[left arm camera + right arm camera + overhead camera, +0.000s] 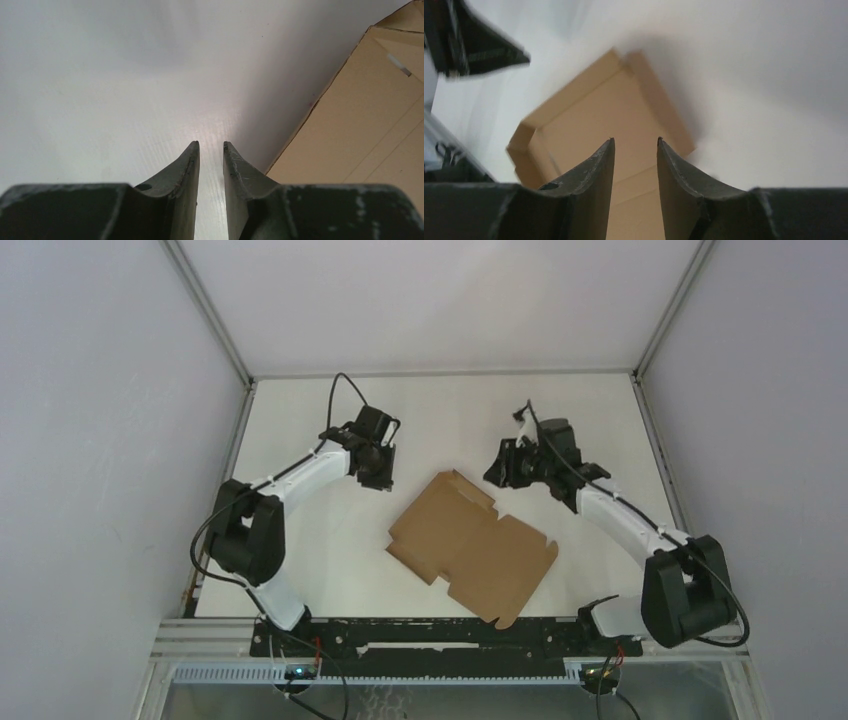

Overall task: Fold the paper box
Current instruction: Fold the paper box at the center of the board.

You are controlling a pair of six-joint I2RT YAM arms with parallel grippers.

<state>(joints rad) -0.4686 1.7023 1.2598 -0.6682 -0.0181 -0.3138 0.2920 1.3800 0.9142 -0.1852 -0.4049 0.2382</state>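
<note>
On the white table (pixel 330 560) between grey walls (pixel 100 440), the paper box (pixel 470 545) lies unfolded; left pincer (pixel 378 476) and right pincer (pixel 502 470) stand spread.

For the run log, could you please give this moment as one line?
box: unfolded, untouched | left gripper: open, empty | right gripper: open, empty

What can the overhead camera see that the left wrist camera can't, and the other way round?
Only the overhead view: the whole box, an unfolded sheet, and the right hand near its far end. Only the left wrist view: the left hand up close, its fingers slightly apart with nothing between them. Both: some of the box and the white table.
</note>
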